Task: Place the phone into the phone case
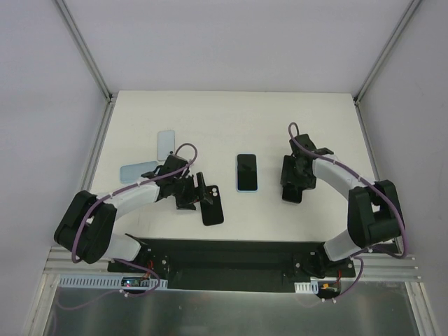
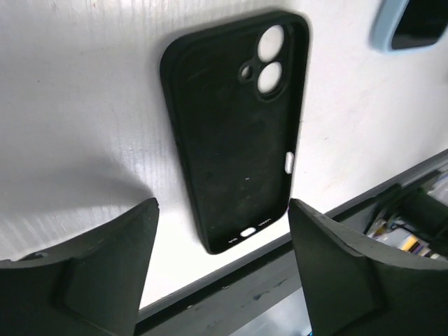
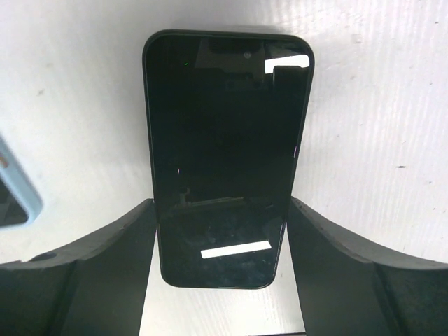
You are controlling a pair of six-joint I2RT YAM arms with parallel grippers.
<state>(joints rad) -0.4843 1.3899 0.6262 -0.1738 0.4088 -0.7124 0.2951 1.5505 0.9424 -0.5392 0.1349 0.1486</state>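
The black phone case [image 1: 212,205] lies inner side up near the table's front edge, camera holes toward the back. In the left wrist view the case [image 2: 234,133] lies just ahead of my left gripper [image 2: 222,206], which is open with nothing between its fingers. In the top view the left gripper [image 1: 199,190] sits right beside the case. The black phone [image 3: 224,140] lies screen up between the fingers of my right gripper [image 3: 220,206], which press on both long sides. From above, the right gripper [image 1: 292,187] is at mid-right.
A second phone in a light blue case [image 1: 246,173] lies mid-table between the arms. Two light blue cases [image 1: 166,143] [image 1: 138,171] lie at the left. The dark front rail [image 2: 280,280] runs just below the black case.
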